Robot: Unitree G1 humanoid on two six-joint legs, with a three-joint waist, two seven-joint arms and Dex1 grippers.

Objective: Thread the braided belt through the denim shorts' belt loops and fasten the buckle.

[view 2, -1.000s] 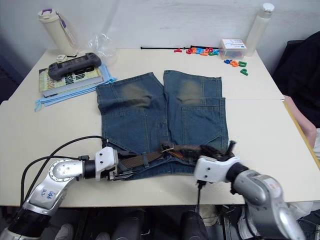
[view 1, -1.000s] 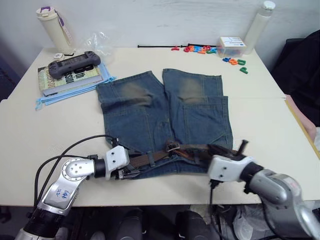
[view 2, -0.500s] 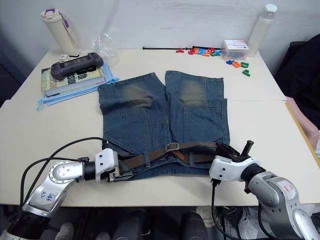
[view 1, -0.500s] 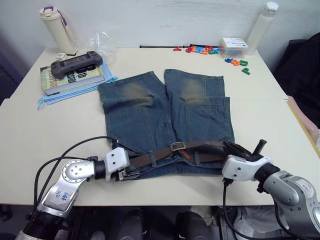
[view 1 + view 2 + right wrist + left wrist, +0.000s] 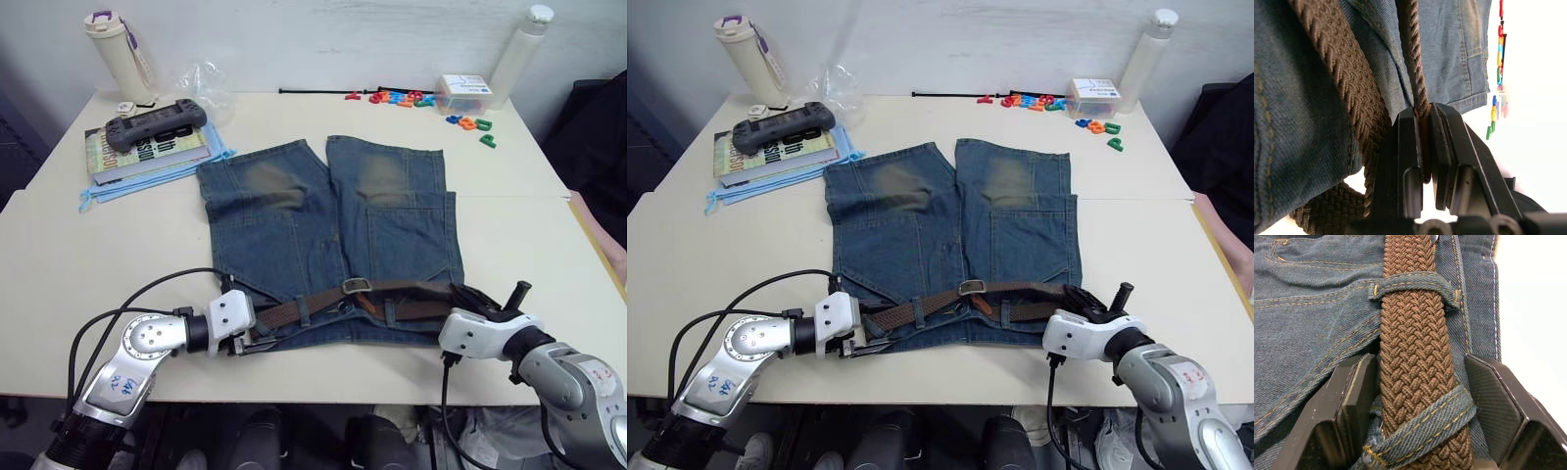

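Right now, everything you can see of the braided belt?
The braided belt is a dark brown woven strap lying along the waistband of the denim shorts at the table's near edge. It passes under one belt loop between the left gripper's open jaws. Its silver buckle sits near the waistband's middle. The right gripper has its jaws shut on the strap at the right.

The braided belt (image 5: pixel 1418 372) runs under one belt loop (image 5: pixel 1413 284) between the left tool's (image 5: pixel 1418 396) spread fingers (image 5: pixel 1354 401).
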